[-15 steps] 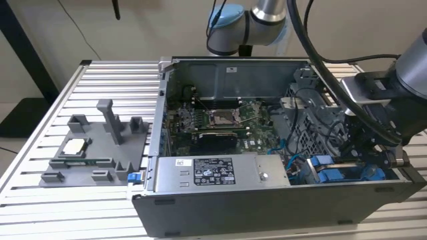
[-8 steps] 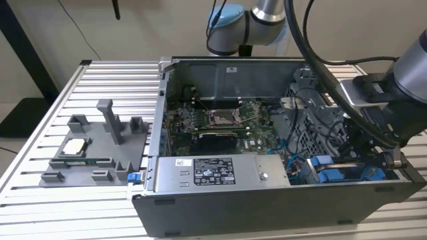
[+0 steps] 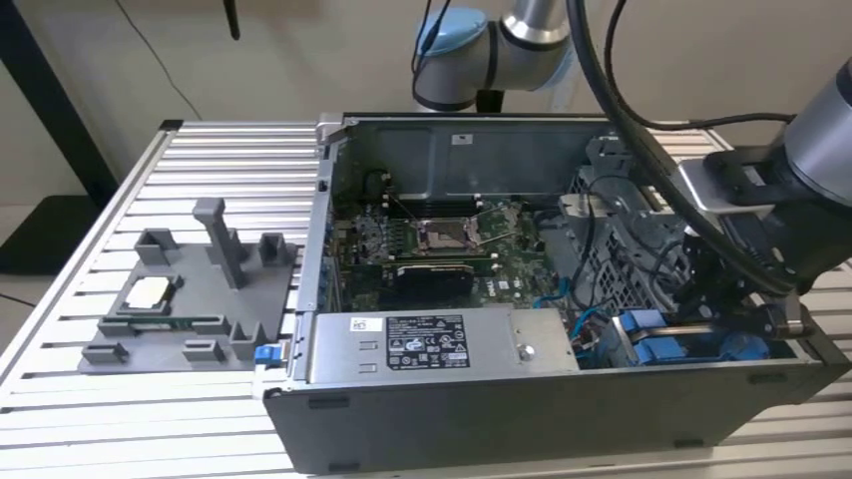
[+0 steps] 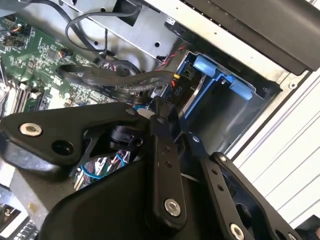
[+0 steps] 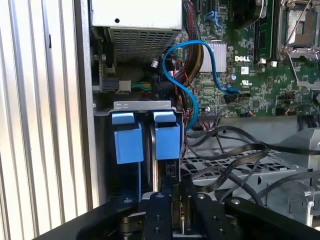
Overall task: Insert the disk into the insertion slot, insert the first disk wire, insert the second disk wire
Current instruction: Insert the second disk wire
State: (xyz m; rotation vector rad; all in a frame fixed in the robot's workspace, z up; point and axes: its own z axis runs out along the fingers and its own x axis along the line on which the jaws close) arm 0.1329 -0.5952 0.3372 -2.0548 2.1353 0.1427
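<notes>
The gripper reaches into the computer case, fingers closed on the edge of a disk, hemmed in by black cables and the case wall. The disk sits on edge in the insertion slot, blue carrier tabs facing outward, long axis running into the bay.

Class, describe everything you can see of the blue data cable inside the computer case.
The blue cable is a thin, round, glossy plastic-sheathed lead. In the first wrist view it loops in a wide arc over the green motherboard, next to a bundle of multicoloured wires. One end drops to a blue connector sitting on the board; the other runs down beside the blue drive carrier tabs and out of sight. It hangs slack, and the gripper does not touch it.
</notes>
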